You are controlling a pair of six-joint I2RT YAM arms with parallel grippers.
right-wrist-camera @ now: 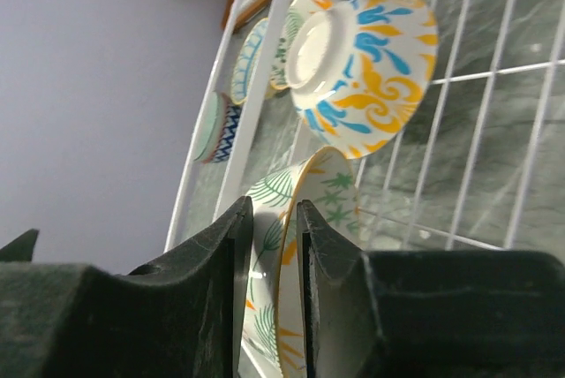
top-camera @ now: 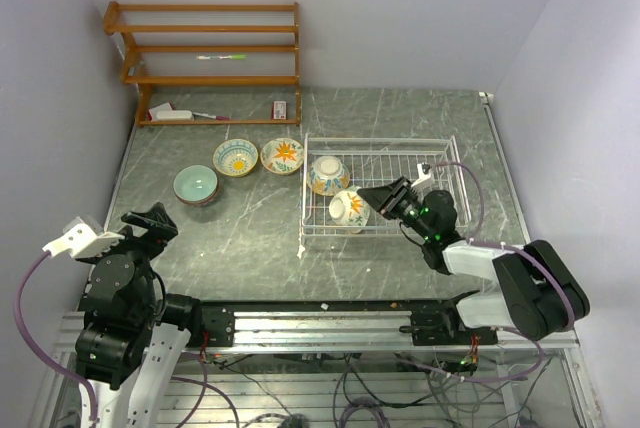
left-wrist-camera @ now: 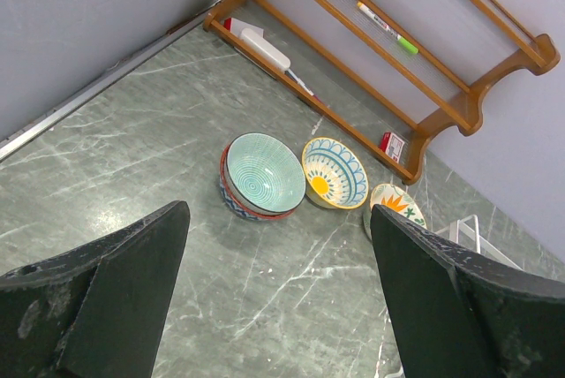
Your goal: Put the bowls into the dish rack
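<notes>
Poises right gripper (top-camera: pixel 370 197) in near-left corner of the dish rack (top-camera: pixel 400 163), fingers flanking rim of leafy bowl (top-camera: pixel 348 210) (clamped or loose, cannot tell); finds blue-yellow bowl (top-camera: pixel 329 174) upturned inside rack, three bowls (top-camera: pixel 236 157) left of it; spreads left gripper (top-camera: pixel 148 218) wide.

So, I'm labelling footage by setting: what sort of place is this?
Probably a robotics lab cell, not a kitchen: arms bolted to a metal rail over loose cables, bare walls boxing in the table, bowls and a dish rack as props.
</notes>
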